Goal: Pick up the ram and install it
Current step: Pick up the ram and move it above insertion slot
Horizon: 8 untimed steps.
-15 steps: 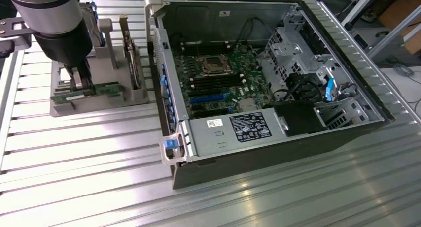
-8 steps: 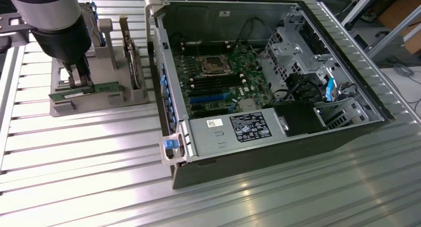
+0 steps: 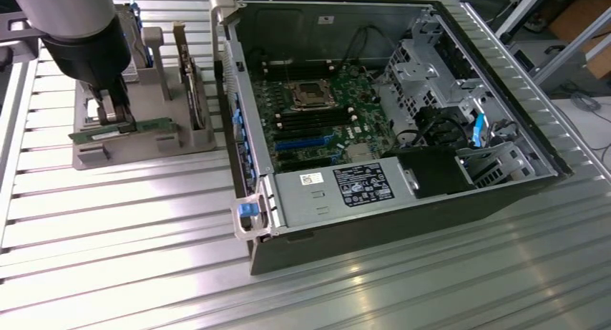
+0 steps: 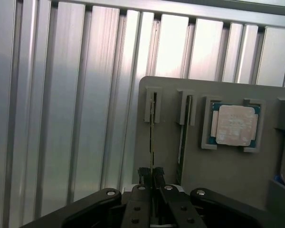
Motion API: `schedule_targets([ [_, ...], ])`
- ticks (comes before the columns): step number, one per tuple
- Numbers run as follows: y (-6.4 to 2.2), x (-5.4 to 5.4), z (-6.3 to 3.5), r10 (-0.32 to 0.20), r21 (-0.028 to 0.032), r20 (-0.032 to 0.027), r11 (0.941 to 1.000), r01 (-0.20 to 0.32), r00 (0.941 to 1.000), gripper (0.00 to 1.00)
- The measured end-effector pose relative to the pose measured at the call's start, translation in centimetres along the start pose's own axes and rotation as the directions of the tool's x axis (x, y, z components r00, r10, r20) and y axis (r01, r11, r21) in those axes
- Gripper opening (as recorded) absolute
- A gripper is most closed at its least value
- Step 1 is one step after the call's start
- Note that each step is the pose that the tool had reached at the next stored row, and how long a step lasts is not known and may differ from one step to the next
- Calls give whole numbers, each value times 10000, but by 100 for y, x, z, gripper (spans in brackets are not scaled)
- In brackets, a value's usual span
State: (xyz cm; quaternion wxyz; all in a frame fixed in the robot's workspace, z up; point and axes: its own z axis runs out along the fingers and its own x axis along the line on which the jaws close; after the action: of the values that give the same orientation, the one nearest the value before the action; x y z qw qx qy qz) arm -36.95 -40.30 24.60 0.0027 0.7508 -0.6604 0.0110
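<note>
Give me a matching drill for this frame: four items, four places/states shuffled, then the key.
Items
1. ram
2. second stick
3. processor chip
4. computer case

Places/states
A. lying flat in a square recess of the grey holder
B. open on top, motherboard exposed
C. clamped between the fingers
D. on edge in the neighbouring holder slot, not gripped

Pairs: 1-C, 2-D, 3-A, 4-B
</note>
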Motion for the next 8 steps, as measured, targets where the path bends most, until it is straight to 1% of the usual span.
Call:
schedule_targets([
  [8, -1, 1, -77, 1, 3, 28, 10000, -1, 10000, 13],
])
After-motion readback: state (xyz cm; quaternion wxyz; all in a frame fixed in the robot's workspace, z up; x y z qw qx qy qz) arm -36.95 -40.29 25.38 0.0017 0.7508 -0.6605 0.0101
